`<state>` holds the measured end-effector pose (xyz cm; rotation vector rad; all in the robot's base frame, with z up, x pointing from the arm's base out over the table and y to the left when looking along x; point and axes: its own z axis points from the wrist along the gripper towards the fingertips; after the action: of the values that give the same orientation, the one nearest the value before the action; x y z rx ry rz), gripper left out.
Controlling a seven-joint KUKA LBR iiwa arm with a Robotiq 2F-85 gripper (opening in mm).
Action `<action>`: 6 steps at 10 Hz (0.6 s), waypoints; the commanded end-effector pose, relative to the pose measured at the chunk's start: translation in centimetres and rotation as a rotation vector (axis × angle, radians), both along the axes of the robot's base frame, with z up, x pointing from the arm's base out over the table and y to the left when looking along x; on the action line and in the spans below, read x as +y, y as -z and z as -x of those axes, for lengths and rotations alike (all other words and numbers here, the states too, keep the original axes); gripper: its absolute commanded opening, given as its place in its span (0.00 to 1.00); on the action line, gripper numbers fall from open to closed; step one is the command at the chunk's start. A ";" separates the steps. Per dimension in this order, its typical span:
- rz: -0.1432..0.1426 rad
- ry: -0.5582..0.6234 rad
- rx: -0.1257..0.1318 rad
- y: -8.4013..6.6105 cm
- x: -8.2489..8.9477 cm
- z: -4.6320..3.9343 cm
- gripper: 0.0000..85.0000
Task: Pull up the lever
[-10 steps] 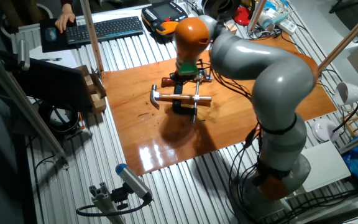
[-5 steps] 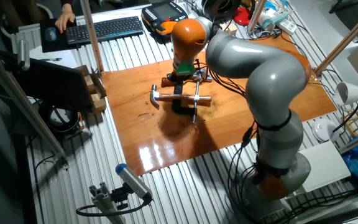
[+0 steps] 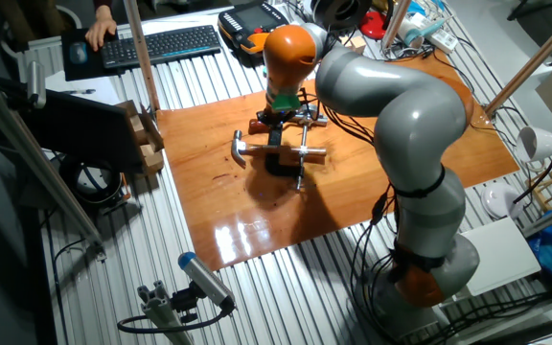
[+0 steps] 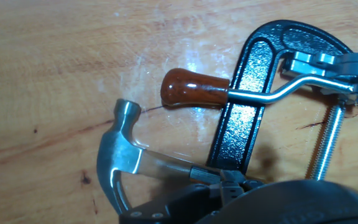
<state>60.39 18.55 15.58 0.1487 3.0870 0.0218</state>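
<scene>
Lever [image 4: 328,64] not yet lifted: the silver crossbar sits at the head of the screw [image 4: 327,146], at the right edge of the hand view, lying low over the wooden board [image 3: 209,211].

Arm [image 3: 401,105]: over the last second the orange wrist has slid a little toward the far left of the board, and the elbow has followed it. It is a small move, a repositioning and not a pull.

Clamp [image 4: 253,93]: the black C-frame lies flat on the board and has not shifted across the three fixed views.

Hammer [image 4: 118,163]: it has not shifted either. The head is near the clamp frame, and the handle runs under the hand and across the frame.

Gripper [image 3: 282,115]: it hangs just above the clamp. Its dark housing shows along the bottom of the hand view, and the jaws are shut.

Brown knob [image 4: 191,89]: it is on a bent silver rod that runs to the lever's head and rests on the board beside the frame.

My read is that the hand is lining up and the lever is not gripped. The pull is all ahead.
</scene>
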 end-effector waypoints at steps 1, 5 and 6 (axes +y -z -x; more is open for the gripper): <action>-0.006 -0.038 -0.002 0.0 0.0 0.00 0.00; 0.037 -0.046 -0.064 0.0 0.0 0.00 0.00; 0.021 -0.058 -0.067 0.0 0.0 0.00 0.00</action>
<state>60.42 18.52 15.60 0.0573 3.0224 0.0043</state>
